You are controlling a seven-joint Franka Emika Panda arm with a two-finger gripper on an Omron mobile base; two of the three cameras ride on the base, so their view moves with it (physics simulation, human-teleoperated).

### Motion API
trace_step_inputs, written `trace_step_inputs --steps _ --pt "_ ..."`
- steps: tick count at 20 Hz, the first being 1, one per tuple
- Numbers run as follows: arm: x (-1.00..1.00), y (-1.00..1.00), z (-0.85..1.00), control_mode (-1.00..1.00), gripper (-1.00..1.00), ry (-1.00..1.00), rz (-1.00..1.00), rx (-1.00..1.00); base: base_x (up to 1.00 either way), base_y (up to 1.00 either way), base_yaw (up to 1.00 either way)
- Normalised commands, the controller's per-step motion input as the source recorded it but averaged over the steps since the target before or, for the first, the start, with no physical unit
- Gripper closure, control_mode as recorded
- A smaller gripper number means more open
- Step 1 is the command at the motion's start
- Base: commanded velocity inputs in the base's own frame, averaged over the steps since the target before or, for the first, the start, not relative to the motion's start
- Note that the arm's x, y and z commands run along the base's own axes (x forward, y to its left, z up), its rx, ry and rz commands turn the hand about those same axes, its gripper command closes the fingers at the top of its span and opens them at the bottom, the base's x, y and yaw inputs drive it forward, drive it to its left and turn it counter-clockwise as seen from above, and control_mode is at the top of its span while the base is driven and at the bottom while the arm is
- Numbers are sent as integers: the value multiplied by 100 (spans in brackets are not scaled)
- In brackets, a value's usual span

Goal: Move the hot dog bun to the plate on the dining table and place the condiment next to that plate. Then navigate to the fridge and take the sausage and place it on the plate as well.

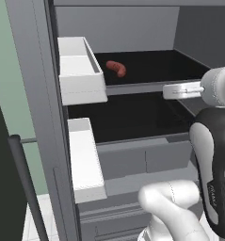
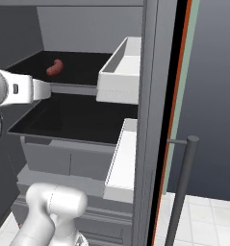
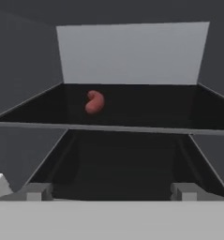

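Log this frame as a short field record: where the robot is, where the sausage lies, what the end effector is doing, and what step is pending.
location: in front of the open fridge
sausage: lying on the upper black shelf, toward its left side in the hand view, nothing touching it
lower shelf: black, no food seen on it
door shelves: light grey, two visible
end effector: open, holding nothing, outside the shelf front, facing into the fridge at about upper-shelf height
pending step: likely reach in and grasp the sausage

The sausage [image 1: 116, 68], upper middle of the frame, looks smooth and faintly glossy. The fridge [image 1: 36, 94] shelves [image 3: 132, 105] are matt black; the door bins [image 1: 81, 75] look like pale matt plastic.
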Motion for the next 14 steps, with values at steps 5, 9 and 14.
trace_step_inputs --steps 5,9,14 --pt "64 36 11 -100 -100 0 0 -4 0 0 0" --pt "56 27 0 -100 -100 0 0 0 0 0 0" --pt "52 8 0 -100 -100 4 0 0 0 0 0"
